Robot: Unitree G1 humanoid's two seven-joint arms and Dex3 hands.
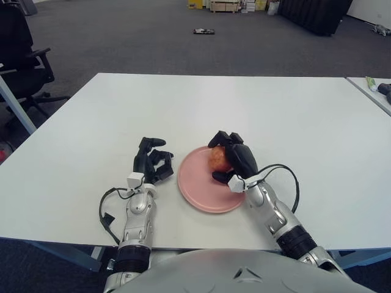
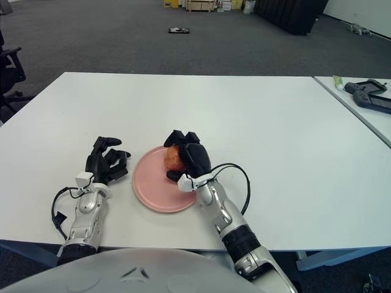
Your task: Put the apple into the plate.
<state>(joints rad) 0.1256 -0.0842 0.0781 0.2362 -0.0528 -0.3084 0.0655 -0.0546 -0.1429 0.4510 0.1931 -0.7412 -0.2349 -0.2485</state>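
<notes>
A red-orange apple (image 1: 220, 159) is held low over the pink plate (image 1: 198, 189) near the table's front edge, roughly at the plate's middle. My right hand (image 1: 229, 159) is shut on the apple, with black fingers wrapped over its top and right side, hiding much of it. Whether the apple touches the plate I cannot tell. My left hand (image 1: 151, 162) shows just left of the plate, its fingers curled and holding nothing.
The white table (image 1: 183, 110) stretches far behind the plate. A second table at the far right carries a small tube (image 1: 371, 82) and a dark device (image 2: 366, 91). An office chair (image 1: 21, 55) stands at the far left.
</notes>
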